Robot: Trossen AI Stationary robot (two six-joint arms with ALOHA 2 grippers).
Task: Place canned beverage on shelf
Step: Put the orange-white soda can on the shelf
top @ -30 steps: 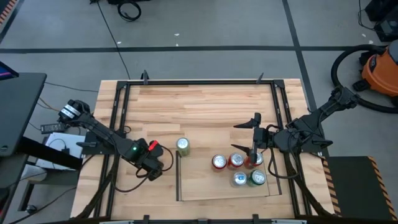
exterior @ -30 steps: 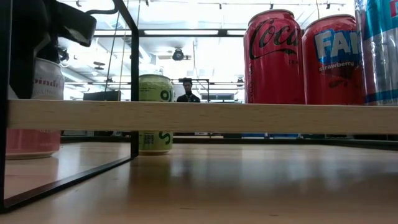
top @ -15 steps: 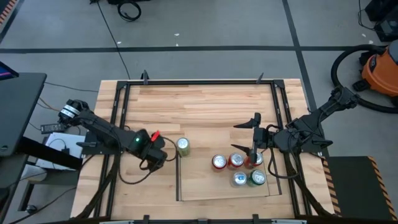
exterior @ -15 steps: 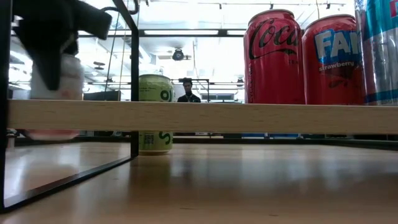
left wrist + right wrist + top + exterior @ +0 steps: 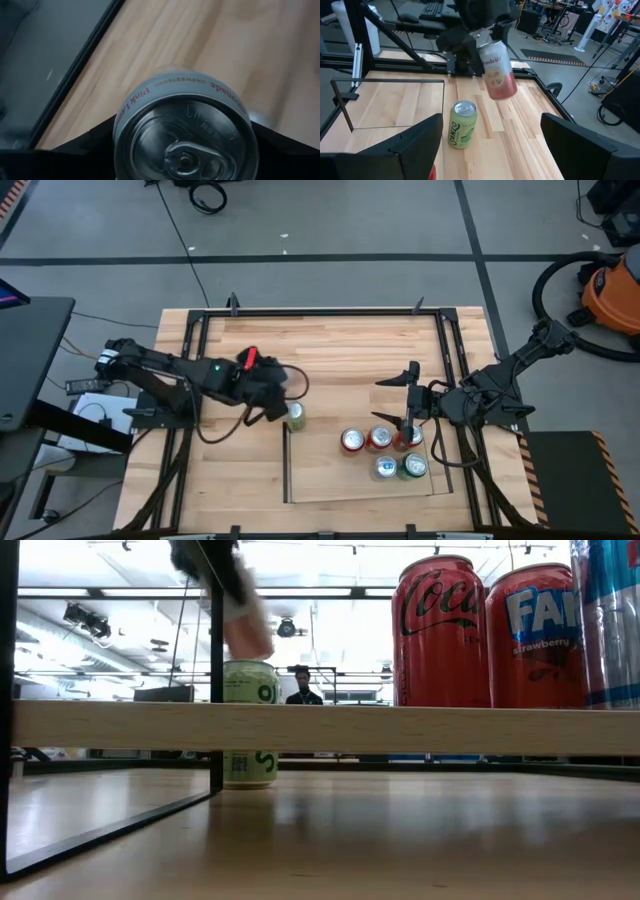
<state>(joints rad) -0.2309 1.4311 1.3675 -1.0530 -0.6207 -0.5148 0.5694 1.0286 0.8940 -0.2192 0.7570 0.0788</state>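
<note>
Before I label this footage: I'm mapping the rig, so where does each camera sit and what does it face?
High: overhead, straight down on the table, both arms, shelf.
Low: table height, under the shelf toward the room; part of the left arm shows.
Left wrist: on the left arm, over its held pink lemonade can.
Right wrist: past its open end effector at that can.
All but the left wrist view show the green can.

I saw the wooden table (image 5: pixel 330 350) filling the middle of the high view, with a green can (image 5: pixel 294 416) standing on it left of centre. The shelf (image 5: pixel 330 475) sat lower right of centre, carrying five cans (image 5: pixel 385 452) at its right end.
</note>
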